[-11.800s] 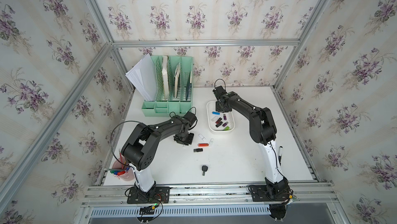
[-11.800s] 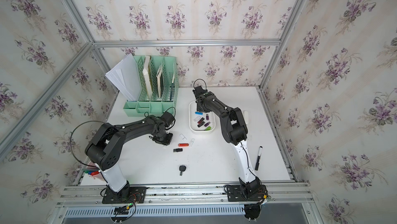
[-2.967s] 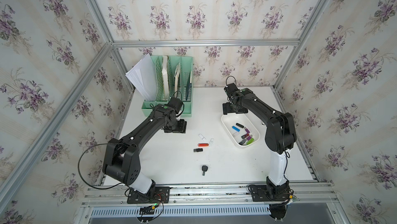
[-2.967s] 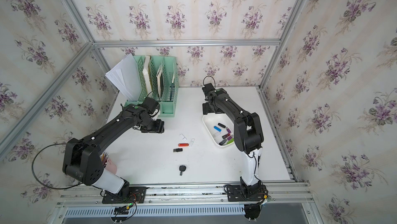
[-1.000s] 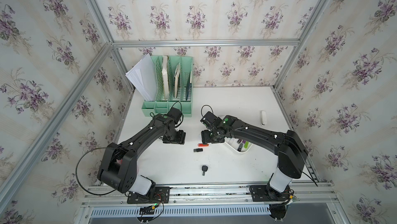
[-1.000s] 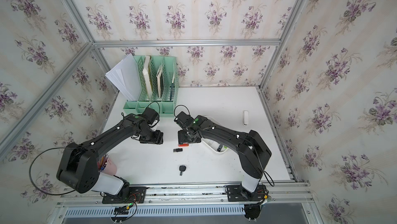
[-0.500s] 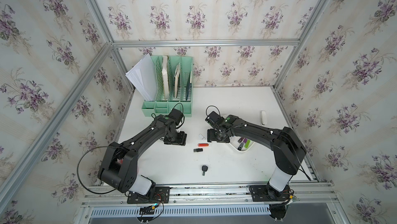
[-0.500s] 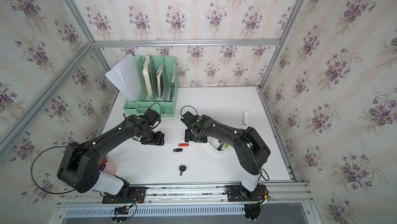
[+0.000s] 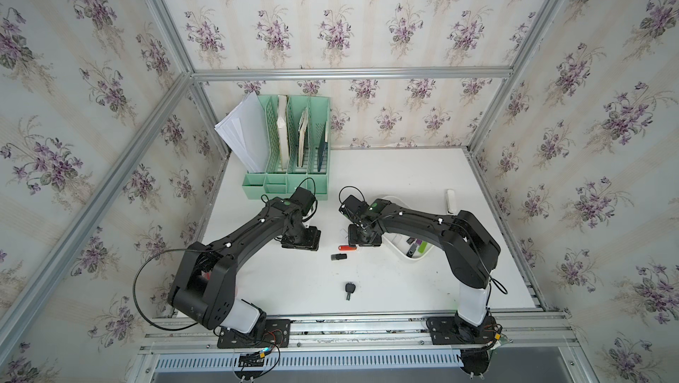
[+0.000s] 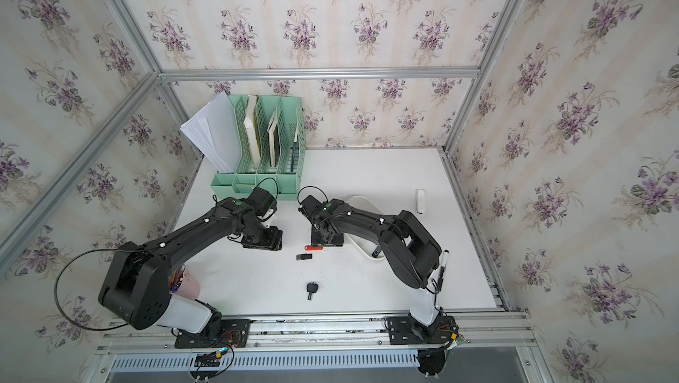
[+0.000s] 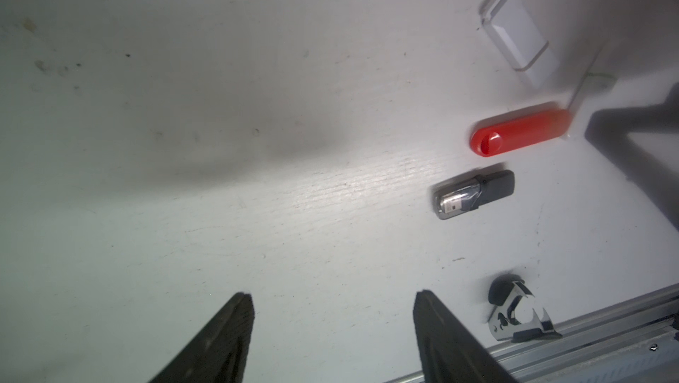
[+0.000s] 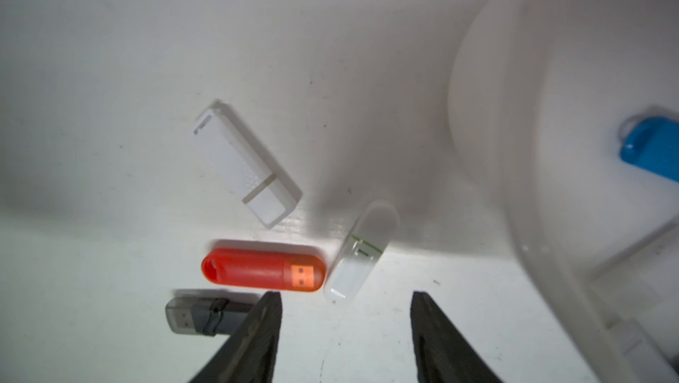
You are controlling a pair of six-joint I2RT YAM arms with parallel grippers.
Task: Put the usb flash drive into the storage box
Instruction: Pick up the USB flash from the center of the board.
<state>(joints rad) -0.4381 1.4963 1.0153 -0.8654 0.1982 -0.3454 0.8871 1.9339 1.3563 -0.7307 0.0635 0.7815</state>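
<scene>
Several usb flash drives lie on the white table: a red one (image 9: 347, 248) (image 12: 262, 270), a grey-black one (image 9: 338, 257) (image 12: 205, 315), a plain white one (image 12: 244, 162) and a white one with a green line (image 12: 362, 252). My right gripper (image 9: 363, 239) (image 12: 345, 295) hangs open just short of the green-lined drive, holding nothing. The white storage box (image 9: 415, 256) (image 12: 514, 142) sits right beside it, holding a blue drive (image 12: 650, 148) and others. My left gripper (image 9: 301, 241) (image 11: 332, 293) is open over bare table, left of the red drive (image 11: 521, 129).
A mint-green file organizer (image 9: 290, 149) stands at the back left. A black staple remover (image 9: 349, 289) (image 11: 518, 311) lies near the front rail. A small white object (image 9: 450, 201) lies at the far right, a marker (image 10: 444, 263) by the right arm, a pen cup (image 10: 183, 283) front left.
My right gripper has shifted slightly left and clearly toward the front over the loose drives beside the box. The left arm has hardly moved.
</scene>
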